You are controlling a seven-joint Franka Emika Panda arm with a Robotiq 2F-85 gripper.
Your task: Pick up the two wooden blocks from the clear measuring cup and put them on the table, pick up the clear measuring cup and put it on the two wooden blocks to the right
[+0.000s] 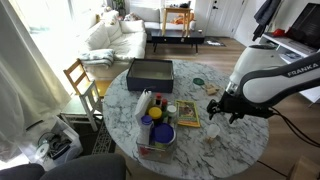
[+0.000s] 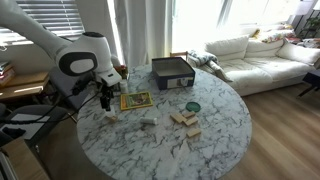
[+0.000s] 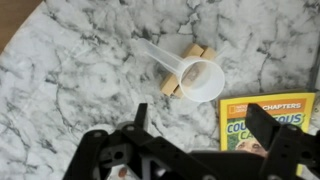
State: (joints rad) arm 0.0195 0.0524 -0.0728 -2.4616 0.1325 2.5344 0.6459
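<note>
While gripper (image 3: 197, 125) hangs above marble table (image 3: 70, 90), fingers spread wide, nothing between them. Clear measuring cup (image 3: 202, 80) lies below, tilted, bowl resting across two wooden blocks (image 3: 190, 55), handle pointing away from yellow book (image 3: 290, 104) just beside. Blocks side by side, touching. Judgement: last step, cup onto blocks, looks as good as done (seat seems shaky, cup could roll). Next move calls for clean lift away, no brushing handle; if cup slips, re-grasp and reseat.
</note>
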